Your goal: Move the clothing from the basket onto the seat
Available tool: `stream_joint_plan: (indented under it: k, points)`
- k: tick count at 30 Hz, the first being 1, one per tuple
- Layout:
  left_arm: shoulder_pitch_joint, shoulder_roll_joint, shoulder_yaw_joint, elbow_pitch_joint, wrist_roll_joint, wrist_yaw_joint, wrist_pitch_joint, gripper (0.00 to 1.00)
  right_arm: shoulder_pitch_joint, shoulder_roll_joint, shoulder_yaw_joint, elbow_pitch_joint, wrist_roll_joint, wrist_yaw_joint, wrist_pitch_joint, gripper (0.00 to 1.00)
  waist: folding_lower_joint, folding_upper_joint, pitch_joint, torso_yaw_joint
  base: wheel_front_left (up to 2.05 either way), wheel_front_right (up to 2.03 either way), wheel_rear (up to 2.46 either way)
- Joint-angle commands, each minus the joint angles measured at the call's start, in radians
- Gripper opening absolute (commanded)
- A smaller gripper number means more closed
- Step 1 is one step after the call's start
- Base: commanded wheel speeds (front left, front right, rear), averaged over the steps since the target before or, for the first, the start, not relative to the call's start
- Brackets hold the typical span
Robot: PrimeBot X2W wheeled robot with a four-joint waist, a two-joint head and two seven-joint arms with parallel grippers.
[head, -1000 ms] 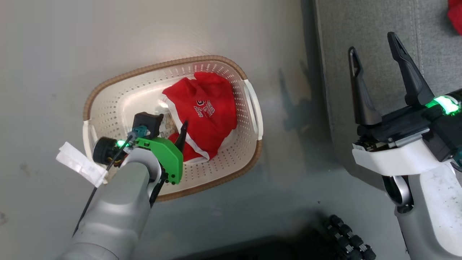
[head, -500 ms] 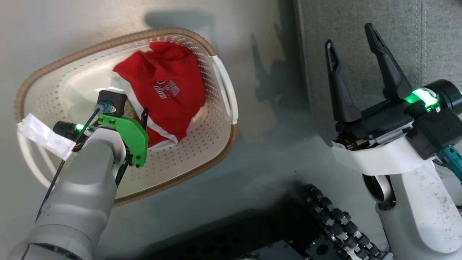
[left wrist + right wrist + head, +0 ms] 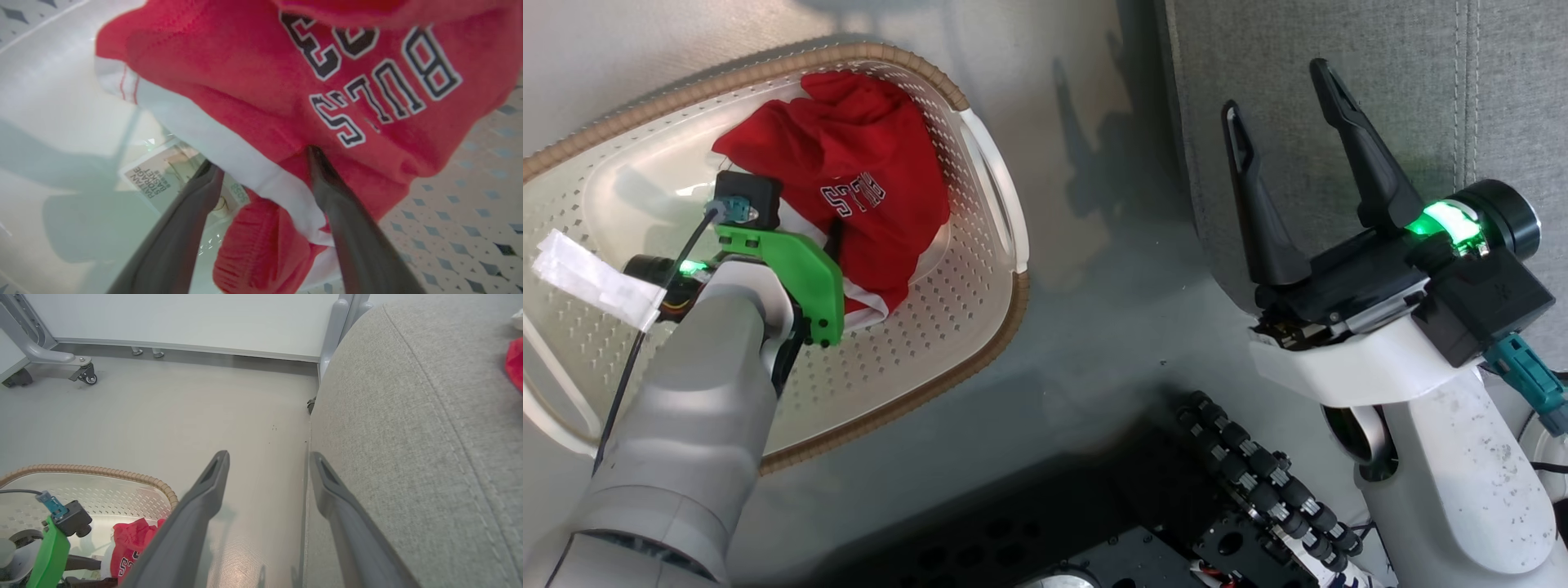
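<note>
A red garment (image 3: 849, 163) with "BULLS" lettering and white trim lies bunched in the cream perforated basket (image 3: 980, 359) on the floor. In the left wrist view my left gripper (image 3: 263, 161) stands open astride the garment's (image 3: 245, 81) white trim. One finger lies over the paper label (image 3: 151, 183) and the other presses into the red fabric. My right gripper (image 3: 1276, 86) hovers open and empty over the edge of the light-grey seat (image 3: 1421, 82). In the right wrist view a second red garment (image 3: 515, 363) lies on the seat (image 3: 408, 437) at the far right.
My own dark base with black rollers (image 3: 1258, 482) sits at the bottom of the head view. A strip of grey floor (image 3: 1094, 245) separates basket and seat. A wheeled frame leg (image 3: 81, 371) and a white panel (image 3: 184, 318) stand beyond.
The head camera has shifted, so the basket appears further left and closer. My left gripper has lowered onto the red garment. Both grippers stay open.
</note>
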Motion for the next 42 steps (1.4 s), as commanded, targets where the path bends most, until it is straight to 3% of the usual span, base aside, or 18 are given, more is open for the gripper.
stream_joint_plan:
  k: [1, 15, 32, 33, 34, 35, 42]
  points:
    - [-0.021, -0.006, -0.002, -0.01, -0.016, -0.006, 0.006, 1.0, -0.015, -0.004, 0.006, -0.002, -0.006, -0.002, -0.002, 1.0, -0.0001, 0.0, 0.007, -0.001, 0.0, 0.0, 0.0]
    - [-0.051, -0.044, -0.094, -0.101, -0.164, -0.007, 0.069, 1.0, 0.019, -0.031, 0.004, -0.038, -0.02, -0.002, -0.002, 1.0, -0.0001, 0.0, 0.038, 0.025, 0.0, 0.0, 0.0]
    - [-0.114, -0.09, -0.209, -0.007, -0.146, 0.009, 0.131, 1.0, 0.061, -0.041, 0.014, -0.075, -0.032, -0.002, -0.002, 1.0, -0.0001, 0.0, 0.048, 0.031, 0.0, 0.0, 0.0]
    - [-0.108, -0.095, -0.214, -0.005, -0.156, 0.004, 0.145, 0.58, 0.062, -0.041, 0.016, -0.077, -0.033, -0.002, -0.002, 1.0, -0.0001, 0.0, 0.048, 0.03, 0.0, 0.0, 0.0]
    - [-0.107, -0.096, -0.217, -0.005, -0.159, 0.003, 0.148, 0.47, 0.062, -0.041, 0.017, -0.077, -0.034, -0.002, -0.002, 1.0, -0.0001, 0.0, 0.048, 0.03, 0.0, 0.0, 0.0]
    - [-0.106, -0.096, -0.221, -0.004, -0.162, 0.002, 0.154, 0.0, 0.062, -0.041, 0.017, -0.078, -0.035, -0.002, -0.002, 1.0, -0.0001, 0.0, 0.048, 0.03, 0.0, 0.0, 0.0]
    - [-0.118, -0.092, -0.228, -0.001, -0.183, -0.006, 0.151, 0.0, 0.048, -0.04, 0.006, -0.079, -0.034, -0.002, -0.002, 1.0, -0.0001, 0.0, 0.045, 0.031, 0.0, 0.0, 0.0]
